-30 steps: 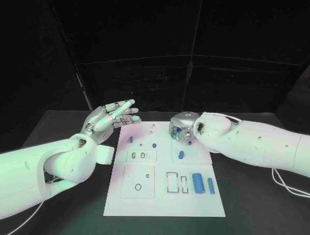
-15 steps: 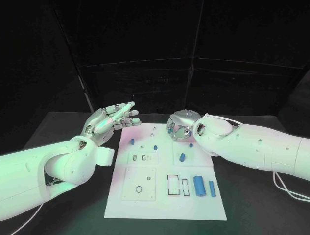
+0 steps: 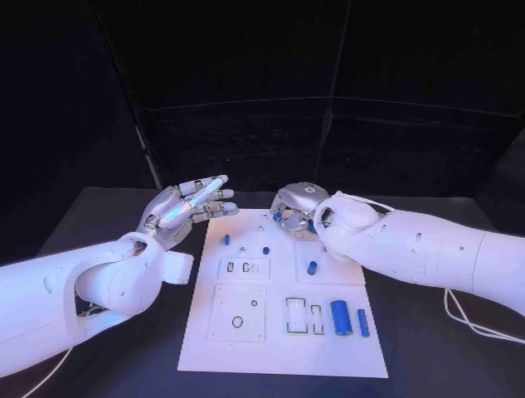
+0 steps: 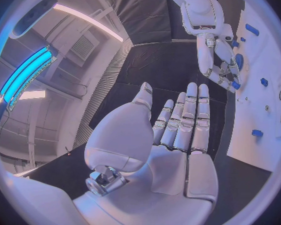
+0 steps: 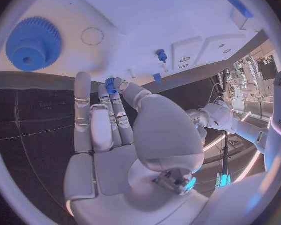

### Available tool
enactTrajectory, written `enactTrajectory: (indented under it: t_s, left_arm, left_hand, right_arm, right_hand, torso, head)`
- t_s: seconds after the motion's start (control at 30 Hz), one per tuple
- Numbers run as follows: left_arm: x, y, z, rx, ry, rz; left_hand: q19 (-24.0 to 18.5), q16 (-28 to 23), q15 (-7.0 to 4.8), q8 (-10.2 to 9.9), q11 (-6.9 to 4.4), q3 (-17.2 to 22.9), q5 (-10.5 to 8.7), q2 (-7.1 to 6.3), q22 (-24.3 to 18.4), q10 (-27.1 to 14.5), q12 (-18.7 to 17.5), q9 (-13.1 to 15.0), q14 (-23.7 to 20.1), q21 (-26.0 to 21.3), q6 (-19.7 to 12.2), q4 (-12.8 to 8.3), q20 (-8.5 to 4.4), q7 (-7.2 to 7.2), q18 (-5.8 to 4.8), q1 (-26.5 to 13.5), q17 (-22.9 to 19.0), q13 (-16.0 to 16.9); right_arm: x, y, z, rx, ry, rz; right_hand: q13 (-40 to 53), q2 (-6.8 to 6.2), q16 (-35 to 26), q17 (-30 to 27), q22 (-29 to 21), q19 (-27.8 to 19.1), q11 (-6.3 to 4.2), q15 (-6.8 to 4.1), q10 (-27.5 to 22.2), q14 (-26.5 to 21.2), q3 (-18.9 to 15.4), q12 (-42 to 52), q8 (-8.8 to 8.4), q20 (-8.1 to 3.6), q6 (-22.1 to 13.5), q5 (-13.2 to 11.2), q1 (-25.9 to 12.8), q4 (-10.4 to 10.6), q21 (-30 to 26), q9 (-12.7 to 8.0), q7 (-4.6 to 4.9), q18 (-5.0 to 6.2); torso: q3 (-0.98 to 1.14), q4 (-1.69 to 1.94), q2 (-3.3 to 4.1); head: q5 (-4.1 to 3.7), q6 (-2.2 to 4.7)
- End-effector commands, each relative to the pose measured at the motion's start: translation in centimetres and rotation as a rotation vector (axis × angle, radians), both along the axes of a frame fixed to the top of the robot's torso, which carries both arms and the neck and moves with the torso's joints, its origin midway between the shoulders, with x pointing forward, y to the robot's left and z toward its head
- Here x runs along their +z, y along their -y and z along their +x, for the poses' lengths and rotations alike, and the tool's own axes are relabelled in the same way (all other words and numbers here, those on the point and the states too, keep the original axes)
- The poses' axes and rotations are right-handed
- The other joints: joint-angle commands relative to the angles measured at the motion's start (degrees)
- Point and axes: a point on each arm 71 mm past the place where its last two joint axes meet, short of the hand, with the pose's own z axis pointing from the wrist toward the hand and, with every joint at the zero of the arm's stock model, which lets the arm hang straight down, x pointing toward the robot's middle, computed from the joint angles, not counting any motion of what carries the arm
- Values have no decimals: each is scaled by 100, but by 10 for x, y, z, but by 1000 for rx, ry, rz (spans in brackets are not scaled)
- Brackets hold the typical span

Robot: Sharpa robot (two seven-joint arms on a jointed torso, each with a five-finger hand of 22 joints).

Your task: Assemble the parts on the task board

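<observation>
Nearest on our task board (image 3: pixel 280 348): two blue cylinders (image 3: pixel 349 318) lying loose beside empty slots, unseated. Mid-board: small blue pegs (image 3: pixel 311 267), some standing. Far edge: our right hand (image 3: pixel 296 209) pinches a small blue gear (image 5: pixel 110 82); a large blue gear (image 5: pixel 33 44) lies near. Our left hand (image 3: pixel 194 201) hovers empty, fingers straight, beside the board's left edge. Most assembly remains, we judge; bare table flanks both sides.

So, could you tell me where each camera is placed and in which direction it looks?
Head view: on the robot's head, looking down at the task board; both arms show, with the left hand and right hand.
Left wrist view: behind the left hand, facing across the table.
Right wrist view: behind the right hand, which pinches a small blue part, facing the board.
Shared: the left wrist view and the head view both show the right hand.
</observation>
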Motion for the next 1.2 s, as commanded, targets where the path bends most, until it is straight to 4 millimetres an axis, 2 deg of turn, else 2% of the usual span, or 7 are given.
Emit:
enactTrajectory:
  t_s: [0.03,0.33,0.6,0.73,0.83,1.07,1.2]
  left_arm:
    - [1,1,0,-13,9,-3]
    - [1,2,1,-14,9,-3]
    - [1,2,2,-16,6,-2]
    - [1,4,2,-20,5,-3]
    - [1,5,2,-24,5,-5]
    - [1,7,3,-27,7,-6]
    - [2,7,3,-27,9,-6]
  left_hand:
    - [-8,-16,50,-16,23,-8,9,68,-6,-27,-17,-9,9,-35,-35,-26,40,481,19,-10,-8,-8]
    - [-8,-23,52,-23,25,-15,9,72,-10,-30,-25,-9,8,-39,-48,-21,42,482,19,-22,-8,-7]
    - [-8,-23,52,-23,25,-15,9,72,-10,-30,-25,-9,8,-39,-48,-21,42,482,19,-22,-8,-7]
    - [-8,-23,52,-23,25,-15,9,72,-10,-30,-25,-9,8,-39,-48,-21,42,482,19,-22,-8,-7]
    - [-8,-23,52,-23,25,-15,9,72,-10,-30,-25,-9,8,-39,-48,-21,42,482,19,-22,-8,-7]
    - [-7,-27,53,-28,26,-19,9,75,-13,-31,-29,-10,8,-42,-56,-20,43,483,20,-28,-8,-7]
    - [-7,-29,53,-33,27,-20,8,75,-14,-33,-32,-11,8,-43,-76,-20,43,482,20,-30,-8,-7]
  right_arm:
    - [5,1,2,-27,36,42]
    - [7,-4,3,-40,57,66]
    - [10,-9,3,-47,76,82]
    - [9,-13,3,-46,65,73]
    - [8,-14,4,-48,59,70]
    - [6,-16,6,-56,33,56]
    - [5,-16,7,-61,16,44]
  right_hand:
    - [7,-52,44,4,11,-47,48,-11,-13,252,31,-23,-23,0,-7,-16,-29,9,31,-7,23,33]
    - [7,-58,50,12,12,-49,50,-8,-20,253,40,-28,-24,2,-12,-14,-33,13,34,-9,27,34]
    - [7,-61,56,19,16,-53,54,-5,-27,254,59,-32,-24,5,-17,-9,-31,19,41,-11,33,34]
    - [6,-78,60,20,19,-57,62,1,-43,254,69,-38,-27,10,-28,-13,-44,30,49,-14,39,33]
    - [6,-86,62,20,21,-60,66,5,-54,254,76,-42,-29,14,-38,-18,-54,41,53,-16,41,33]
    - [6,-94,64,19,23,-65,70,10,-67,253,85,-45,-31,19,-50,-25,-66,55,57,-19,44,33]
    - [6,-98,66,21,24,-67,72,12,-72,252,89,-45,-30,22,-54,-30,-73,62,59,-20,45,33]
  torso:
    - [-20,43,46]
    - [-32,76,96]
    - [-31,74,103]
    - [-41,89,115]
    - [-38,86,109]
    - [-47,89,122]
    - [-41,88,117]
  head:
    - [-12,15]
    - [-13,32]
    - [-21,49]
    - [-34,62]
    - [-19,36]
    - [-22,14]
    - [-10,-9]
